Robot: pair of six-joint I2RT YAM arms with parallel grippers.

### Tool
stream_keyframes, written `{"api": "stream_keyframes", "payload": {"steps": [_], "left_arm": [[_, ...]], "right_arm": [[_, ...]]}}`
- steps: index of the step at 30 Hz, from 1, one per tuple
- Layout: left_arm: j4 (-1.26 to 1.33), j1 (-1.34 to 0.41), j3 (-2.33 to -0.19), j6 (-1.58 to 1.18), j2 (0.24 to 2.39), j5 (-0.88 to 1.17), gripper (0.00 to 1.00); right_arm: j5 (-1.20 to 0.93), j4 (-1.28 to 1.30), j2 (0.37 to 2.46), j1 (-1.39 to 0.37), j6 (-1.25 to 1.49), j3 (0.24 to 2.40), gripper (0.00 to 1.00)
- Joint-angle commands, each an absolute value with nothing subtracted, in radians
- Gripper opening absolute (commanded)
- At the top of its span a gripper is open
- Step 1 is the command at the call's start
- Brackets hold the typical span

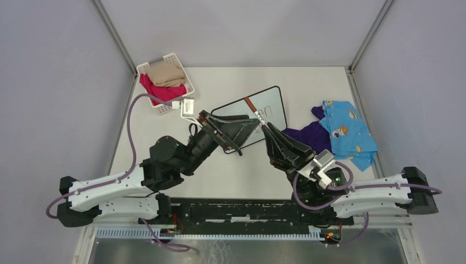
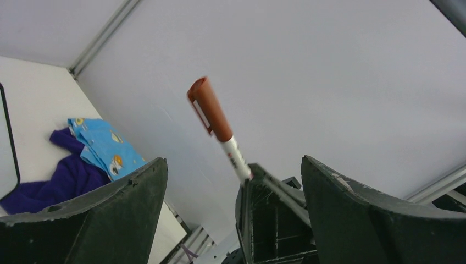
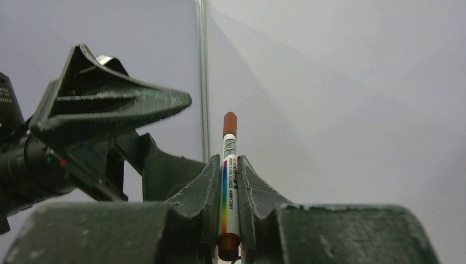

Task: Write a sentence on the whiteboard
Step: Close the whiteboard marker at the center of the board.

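Note:
The whiteboard (image 1: 270,107) lies tilted at mid-table with some handwriting on it; its black frame edge shows at the far left of the left wrist view (image 2: 12,137). My right gripper (image 1: 267,131) is shut on the white barrel of a marker (image 1: 253,108), which is raised over the board with its brown cap pointing up and away. The right wrist view shows the marker (image 3: 228,144) clamped upright in that gripper (image 3: 229,165). My left gripper (image 1: 248,127) is open and empty over the board's left half. In its wrist view the marker (image 2: 215,121) stands between its fingers (image 2: 233,176).
A white slatted basket (image 1: 188,82) with beige and red cloths stands at the back left. A blue printed cloth (image 1: 346,132) lies over a purple one (image 1: 305,136) right of the board; both show in the left wrist view (image 2: 101,144). Grey enclosure walls surround the table.

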State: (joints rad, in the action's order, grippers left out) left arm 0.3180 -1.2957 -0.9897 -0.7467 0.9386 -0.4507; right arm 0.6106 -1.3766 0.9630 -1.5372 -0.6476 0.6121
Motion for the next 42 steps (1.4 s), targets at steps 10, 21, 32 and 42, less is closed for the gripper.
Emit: {"api": "stream_keyframes", "payload": {"steps": [10,21,32,42], "left_arm": [[0.315,-1.026,-1.062,-0.833,0.949,-0.134,0.90],[0.495,-0.943,-0.977,-0.955,0.969,0.060,0.87],[0.558,-0.942,-0.974,-0.998,1.017,0.109,0.69],[0.569,-0.942,-0.957,-1.062,1.013,0.048,0.51]], "right_arm": [[0.590,-1.380,0.926,-1.536,-0.587,0.579,0.00],[0.606,-1.390,0.922,-1.536,-0.598,0.577,0.00],[0.603,-1.392,0.920,-1.535,-0.603,0.575,0.00],[0.604,-1.398,0.907,-1.535,-0.593,0.556,0.00]]}}
